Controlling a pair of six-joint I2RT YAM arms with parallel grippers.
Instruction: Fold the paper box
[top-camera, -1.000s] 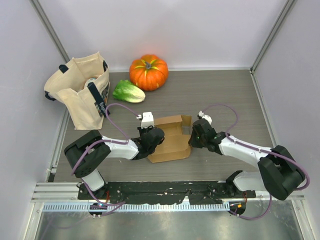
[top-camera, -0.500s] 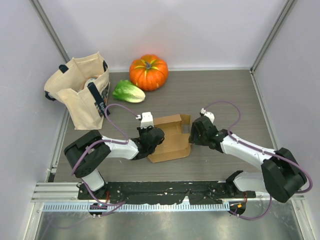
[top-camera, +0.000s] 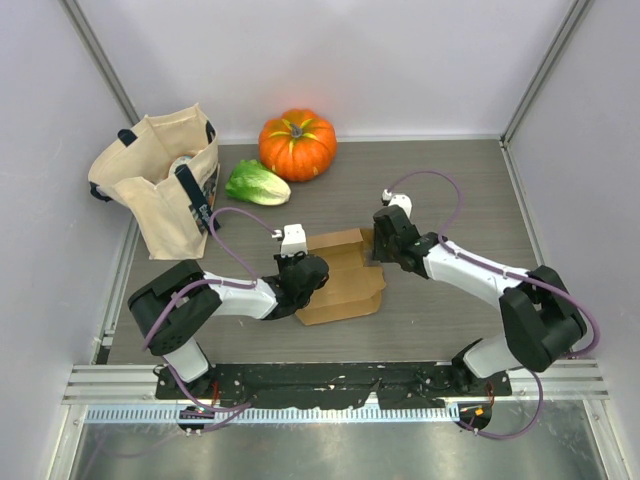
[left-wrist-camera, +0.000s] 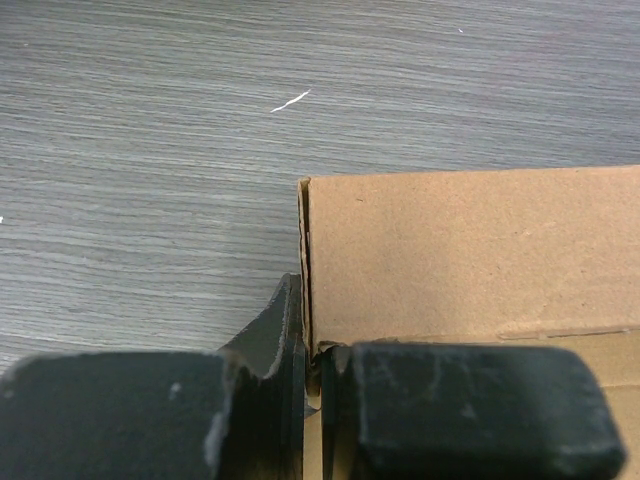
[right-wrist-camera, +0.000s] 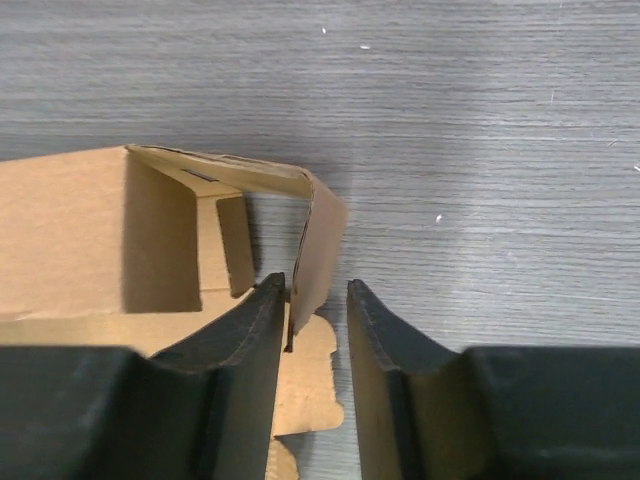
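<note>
The tan paper box lies half-folded in the middle of the table, its back wall raised. My left gripper is at its left side. In the left wrist view this gripper is shut on the thin upright left wall of the box. My right gripper hovers at the box's far right corner. In the right wrist view it is open, and the upright side flap stands between the jaws, close to the left finger. A rounded tab lies flat below.
An orange pumpkin and a green lettuce sit at the back. A beige tote bag stands at the back left. Enclosure walls ring the table, and a metal rail runs along the near edge.
The right gripper has opened and moved back, from the box's right side to its far right corner. The left gripper has stayed shut on the left wall.
</note>
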